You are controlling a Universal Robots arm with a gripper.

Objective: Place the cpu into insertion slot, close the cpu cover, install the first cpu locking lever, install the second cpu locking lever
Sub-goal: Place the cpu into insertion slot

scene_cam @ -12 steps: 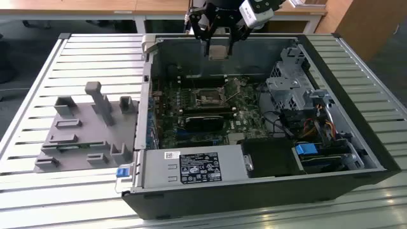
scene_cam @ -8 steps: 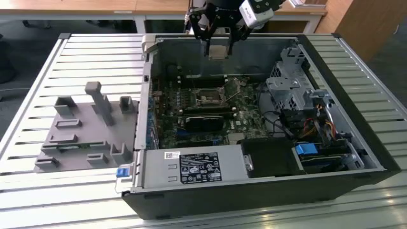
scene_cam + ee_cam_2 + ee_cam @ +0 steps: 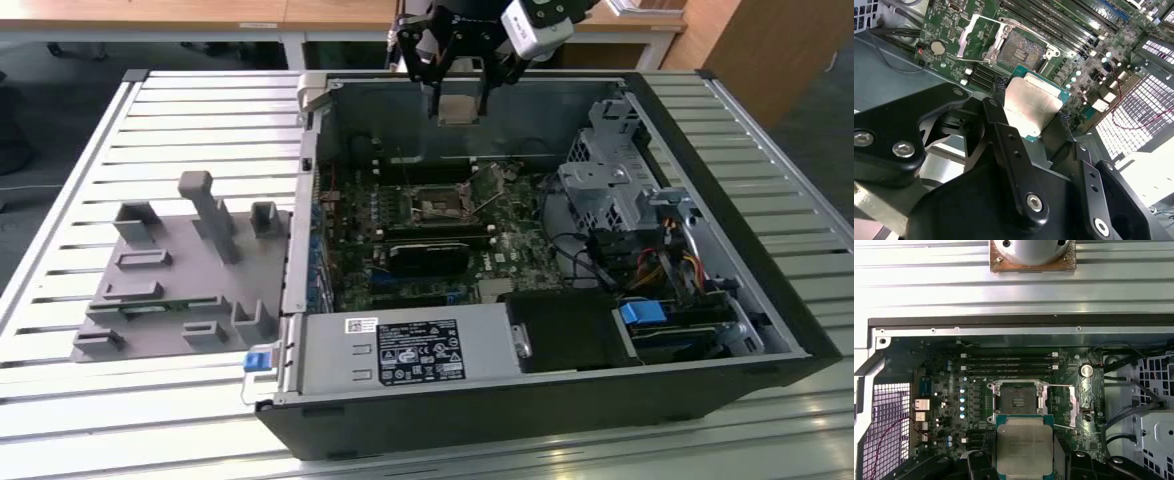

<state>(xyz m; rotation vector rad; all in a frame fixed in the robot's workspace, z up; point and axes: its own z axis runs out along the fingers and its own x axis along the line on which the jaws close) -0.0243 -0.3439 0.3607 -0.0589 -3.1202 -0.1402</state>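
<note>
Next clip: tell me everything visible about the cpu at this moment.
The cpu is a small flat square chip: dull silver-grey metal top on a green base. Fingers of the end effector clamp two opposite edges, metal top facing both wrist cameras. It hangs inside the open computer case, above the motherboard, apart from the empty socket.

Setting is looking like a robotics lab or test workshop: an opened desktop computer case (image 3: 534,415) is lying on a slatted aluminium bench (image 3: 120,410), with a grey fixture plate (image 3: 167,285) sitting beside it. Wooden desks (image 3: 174,12) are standing behind the bench, and a round metal arm base (image 3: 1032,250) is sitting on the slats.
</note>
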